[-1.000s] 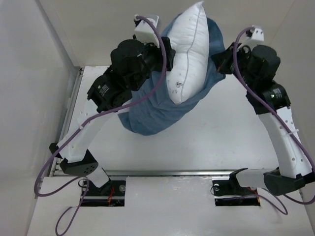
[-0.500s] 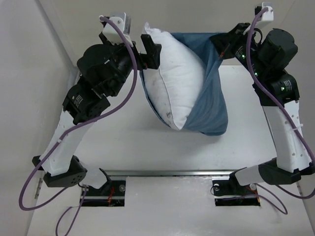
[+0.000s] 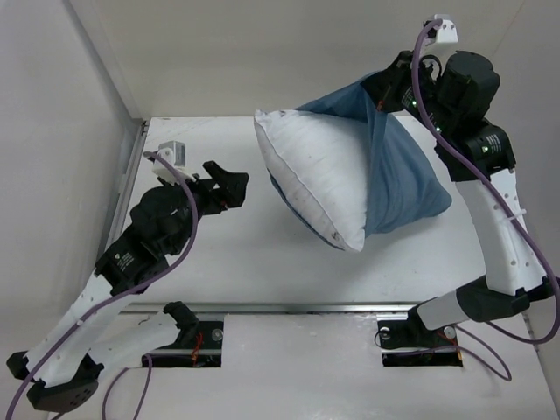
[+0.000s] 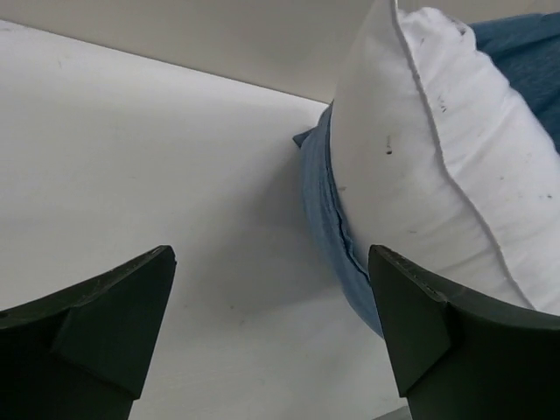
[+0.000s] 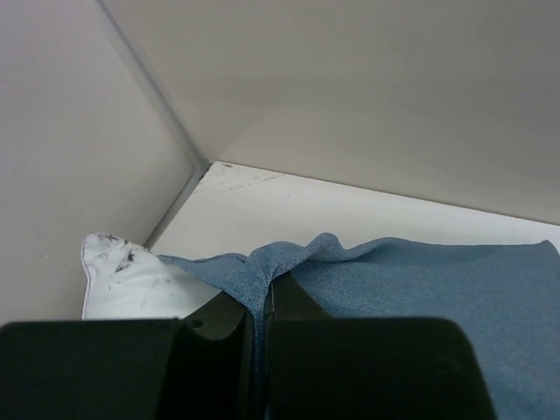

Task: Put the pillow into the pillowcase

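Note:
The white pillow [image 3: 317, 179] hangs partly inside the blue pillowcase [image 3: 404, 175], its left end and lower corner sticking out. My right gripper [image 3: 381, 91] is shut on a bunched fold of the pillowcase's upper edge and holds the bundle above the table. In the right wrist view the blue pillowcase [image 5: 420, 280] is pinched between the shut right gripper [image 5: 262, 302], with a pillow corner [image 5: 131, 280] at the left. My left gripper [image 3: 233, 180] is open and left of the pillow, touching nothing. In the left wrist view the left gripper [image 4: 271, 324] frames bare table, with the pillow [image 4: 429, 157] and the pillowcase edge [image 4: 325, 219] ahead on the right.
White walls close the table [image 3: 219, 254] on the left and at the back. A metal rail [image 3: 350, 308] runs along the near edge, above both arm bases. The left arm is held well above the table's left side.
My left gripper has opened, let go of the pillow and dropped down to the left. The right gripper kept its hold, and the pillow and pillowcase swung to the right.

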